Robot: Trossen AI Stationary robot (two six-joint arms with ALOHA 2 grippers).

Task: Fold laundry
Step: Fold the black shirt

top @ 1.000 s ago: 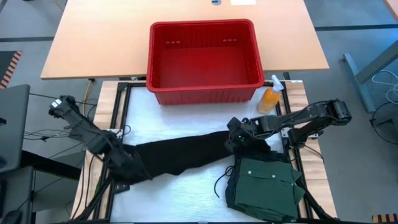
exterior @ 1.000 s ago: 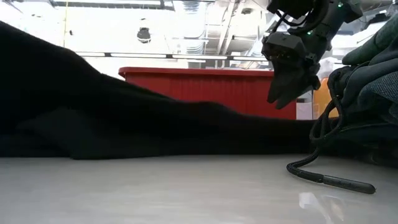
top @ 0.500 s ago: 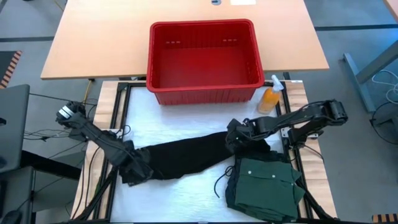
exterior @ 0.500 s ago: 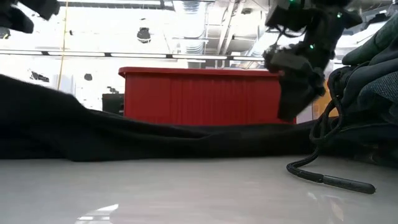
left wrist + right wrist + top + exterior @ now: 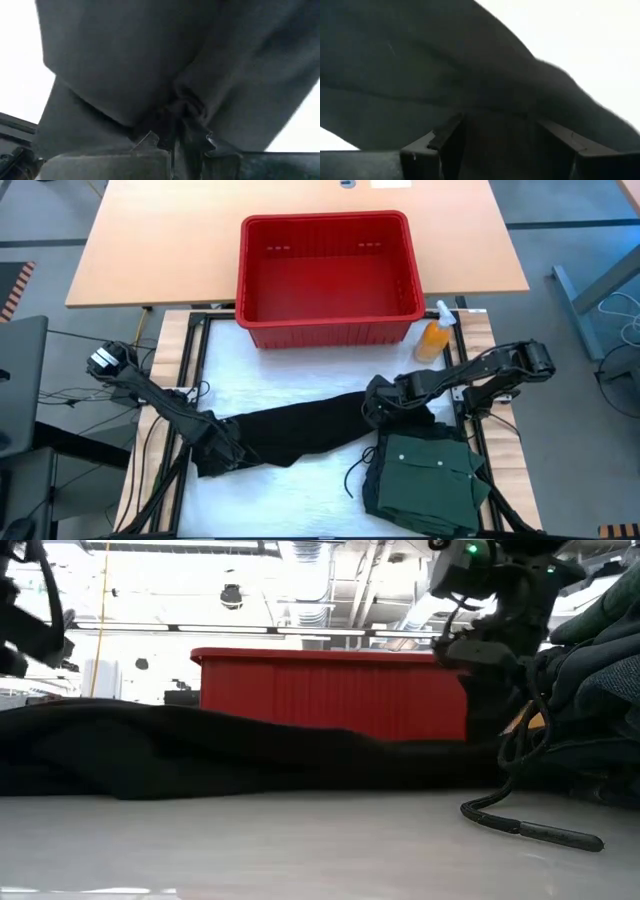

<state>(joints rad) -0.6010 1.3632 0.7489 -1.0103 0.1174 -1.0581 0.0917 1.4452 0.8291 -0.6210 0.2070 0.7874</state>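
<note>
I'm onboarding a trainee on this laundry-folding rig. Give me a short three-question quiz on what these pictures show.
1. True or false: the red plastic basket holds garments.
2. Which gripper is shut on the long black fabric garment: left gripper or right gripper?
3. What lies folded at the table's front right? A) folded dark green buttoned shirt B) towel C) orange plastic spray bottle

Key: 1 false, it shows empty. 2 left, pinching the garment's left end; the right gripper's jaws stand open at the other end. 3 A; the bottle stands beside the basket.
</note>
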